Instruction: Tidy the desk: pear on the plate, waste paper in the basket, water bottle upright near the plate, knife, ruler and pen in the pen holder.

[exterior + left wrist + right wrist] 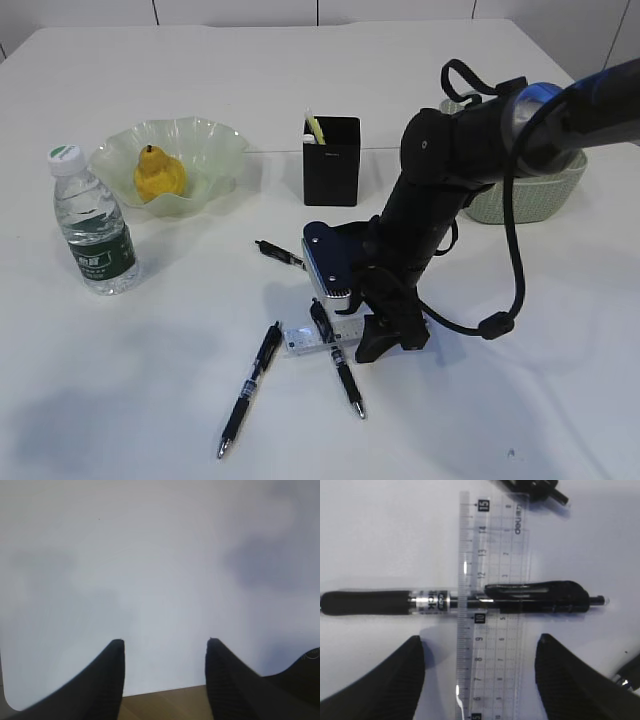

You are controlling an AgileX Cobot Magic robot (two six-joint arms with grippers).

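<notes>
Ruler (492, 615) lies under a pen (455, 601), so my open right gripper (480, 675) straddles both to grab.

The right arm (440, 190) hides part of the ruler (300, 340) and part of the basket (545, 195).

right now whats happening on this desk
The right gripper hangs open, holding nothing, just above the clear ruler, which has a black pen lying across it. The pear already sits on the green plate, and the water bottle stands upright beside it. Two more pens lie loose. The left gripper hovers open over bare desk.
</notes>
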